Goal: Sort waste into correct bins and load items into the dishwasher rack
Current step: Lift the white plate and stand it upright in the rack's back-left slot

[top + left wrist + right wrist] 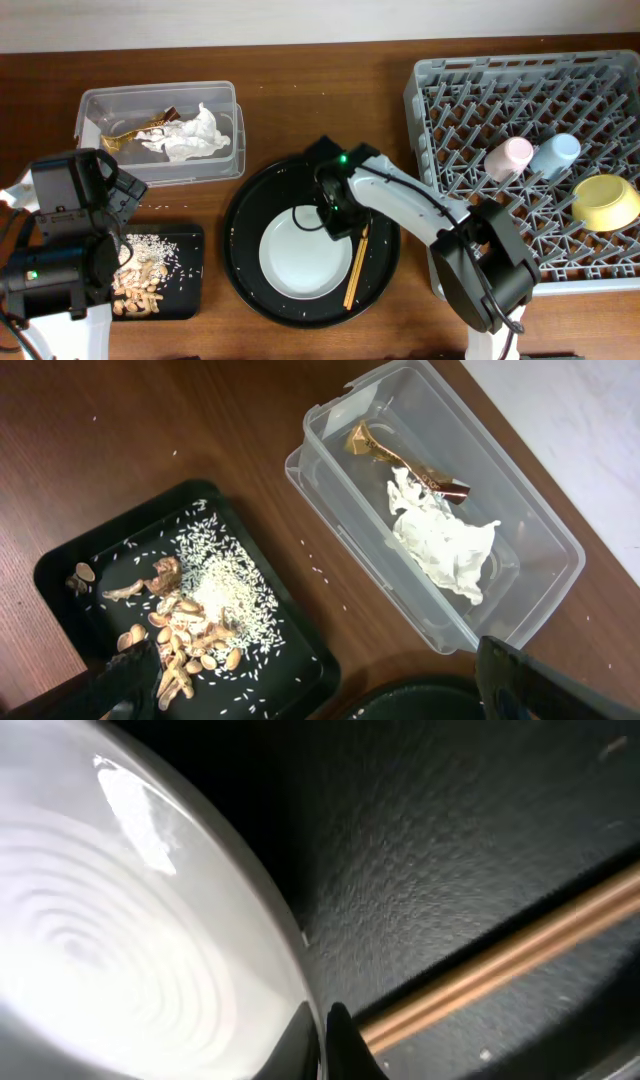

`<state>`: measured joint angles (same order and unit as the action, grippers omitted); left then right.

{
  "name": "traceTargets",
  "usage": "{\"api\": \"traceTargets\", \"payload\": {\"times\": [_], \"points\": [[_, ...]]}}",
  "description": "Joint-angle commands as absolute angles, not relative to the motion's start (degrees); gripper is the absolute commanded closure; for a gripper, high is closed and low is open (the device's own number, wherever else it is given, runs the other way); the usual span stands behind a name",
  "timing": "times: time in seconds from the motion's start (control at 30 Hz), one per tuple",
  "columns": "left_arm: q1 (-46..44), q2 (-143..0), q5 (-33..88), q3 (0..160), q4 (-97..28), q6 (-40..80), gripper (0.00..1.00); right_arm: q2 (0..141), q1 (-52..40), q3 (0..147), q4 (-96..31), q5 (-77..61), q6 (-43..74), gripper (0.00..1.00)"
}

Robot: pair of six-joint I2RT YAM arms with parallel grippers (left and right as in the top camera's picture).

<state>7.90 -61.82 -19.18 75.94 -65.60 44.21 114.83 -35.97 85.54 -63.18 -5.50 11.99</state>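
Right claw (pixel 335 215) sits low on the round black tray (pixel 245 215) at the upper-right rim of the pale grey plate (pixel 298 262). One fingertip (pixel 335 1038) is hard against that rim, and the jaws are closed on it. The chopsticks (pixel 356 268) lie just right of the plate, close to it but apart, long axis running from the claw back toward the robot's base and top ends nearest the claw. The rack (pixel 470 110) is further out on the same side, so I'd say the right arm takes both, since the left claw (pixel 330 685) hangs wide open over the shallow black tray (pixel 60 575), well apart.
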Motion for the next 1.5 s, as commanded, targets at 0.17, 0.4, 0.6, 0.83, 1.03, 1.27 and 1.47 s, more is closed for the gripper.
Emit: {"api": "traceTargets", "payload": {"times": [0.17, 0.4, 0.6, 0.83, 1.03, 1.27, 1.47], "points": [[8.1, -61.6, -20.4, 76.1, -65.7, 44.1, 0.01, 114.7, -28.0, 109.5, -79.2, 2.2, 12.4, 0.96], [8.1, -61.6, -20.4, 76.1, -65.7, 44.1, 0.01, 114.7, -12.8, 128.6, -86.0, 8.7, 12.2, 0.96], [8.1, -61.6, -20.4, 76.1, -65.7, 44.1, 0.01, 114.9, -3.0, 130.2, -83.2, 11.0, 12.5, 0.96], [8.1, -61.6, -20.4, 76.1, -65.7, 44.1, 0.01, 114.9, -0.1, 128.9, -79.7, 24.1, 12.5, 0.96], [8.1, -61.6, -20.4, 76.1, -65.7, 44.1, 0.01, 114.9, -0.8, 123.8, -75.7, 32.3, 15.0, 0.96], [8.1, -61.6, -20.4, 76.1, -65.7, 44.1, 0.01, 114.9, -2.3, 117.9, -71.7, 32.4, 15.4, 0.96], [8.1, -61.6, -20.4, 76.1, -65.7, 44.1, 0.01, 114.9, -4.6, 116.8, -71.1, 31.8, 15.5, 0.96]]}}
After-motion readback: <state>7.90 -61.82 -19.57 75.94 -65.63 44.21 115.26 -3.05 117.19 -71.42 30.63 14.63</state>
